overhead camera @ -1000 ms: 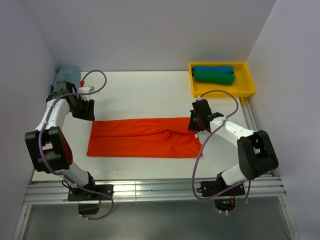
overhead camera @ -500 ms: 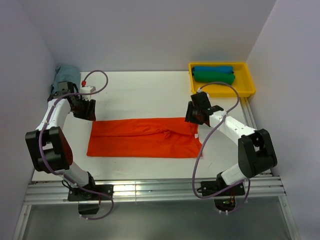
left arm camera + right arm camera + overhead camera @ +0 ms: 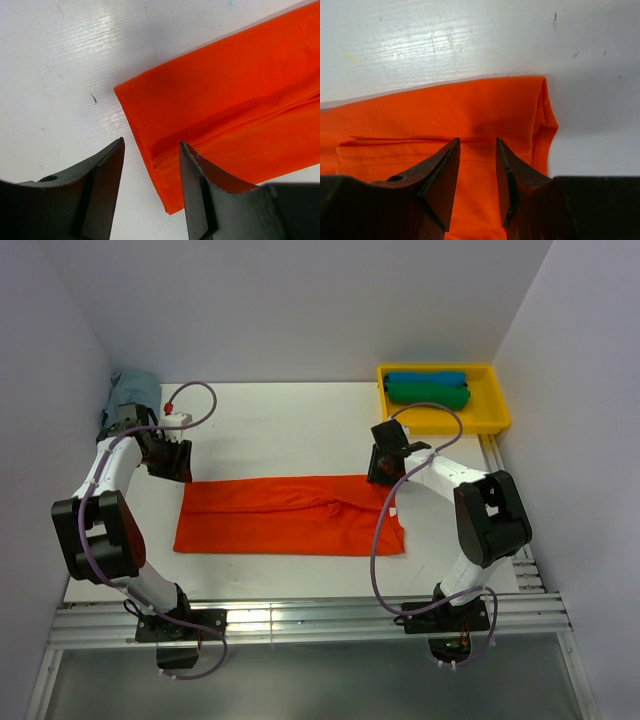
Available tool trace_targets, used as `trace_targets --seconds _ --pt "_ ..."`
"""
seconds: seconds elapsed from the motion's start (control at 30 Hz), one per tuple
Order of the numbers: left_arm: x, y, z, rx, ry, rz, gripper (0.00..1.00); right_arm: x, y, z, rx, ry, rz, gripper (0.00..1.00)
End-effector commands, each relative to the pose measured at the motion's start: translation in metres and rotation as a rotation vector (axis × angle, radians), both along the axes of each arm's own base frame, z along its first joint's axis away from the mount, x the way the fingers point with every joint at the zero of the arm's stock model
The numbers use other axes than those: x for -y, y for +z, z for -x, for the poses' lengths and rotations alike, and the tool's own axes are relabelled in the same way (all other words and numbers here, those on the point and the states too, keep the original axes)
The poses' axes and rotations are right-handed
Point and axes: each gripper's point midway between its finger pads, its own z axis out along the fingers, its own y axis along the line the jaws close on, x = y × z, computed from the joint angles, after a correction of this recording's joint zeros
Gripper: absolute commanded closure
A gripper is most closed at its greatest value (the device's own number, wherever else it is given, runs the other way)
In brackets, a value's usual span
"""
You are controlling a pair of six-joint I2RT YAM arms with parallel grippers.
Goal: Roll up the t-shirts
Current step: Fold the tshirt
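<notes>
The orange-red t-shirt point(image 3: 290, 515) lies folded into a long flat strip across the table. My left gripper point(image 3: 176, 462) hangs open over the strip's left end. In the left wrist view the shirt's left end point(image 3: 240, 100) lies below my left gripper point(image 3: 151, 142), and nothing is gripped. My right gripper point(image 3: 385, 468) stands open above the far right corner. In the right wrist view the shirt point(image 3: 445, 110) lies flat beneath my right gripper point(image 3: 476, 140), with a hem fold at its right edge. A blue rolled t-shirt point(image 3: 425, 378) and a green one point(image 3: 428, 395) lie in the bin.
The yellow bin point(image 3: 488, 412) sits at the back right corner. A grey-blue cloth heap point(image 3: 130, 392) lies at the back left against the wall. White walls close in the table on three sides.
My right gripper has opened, let go of the shirt's right end and moved back toward the strip's far edge. The left arm has not moved.
</notes>
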Motion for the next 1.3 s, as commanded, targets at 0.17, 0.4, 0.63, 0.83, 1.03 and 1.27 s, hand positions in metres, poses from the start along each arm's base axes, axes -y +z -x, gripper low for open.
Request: trace_targets --seconds 0.17,0.4,0.63,0.83,1.03,1.27 --pt "0.006 0.005 -0.003 0.004 0.001 0.017 0.47 -0.002 -0.008 0.003 -0.009 0.002 0.000 0.59" --pt "0.006 0.005 -0.002 0.002 -0.001 0.018 0.47 -0.004 -0.014 0.003 -0.019 0.003 -0.010 0.60" --pt "0.006 0.007 -0.002 0.007 -0.001 0.017 0.47 -0.007 -0.004 0.000 0.012 0.003 -0.034 0.79" --pt "0.007 0.007 0.000 0.006 -0.002 0.020 0.47 -0.008 0.021 -0.001 0.080 0.010 -0.061 0.87" --pt "0.009 0.005 0.001 0.002 -0.011 0.020 0.47 -0.012 0.047 0.013 0.162 0.037 -0.136 0.89" --pt "0.013 0.005 0.002 0.001 -0.023 0.027 0.47 -0.015 0.076 0.036 0.238 0.076 -0.214 0.89"
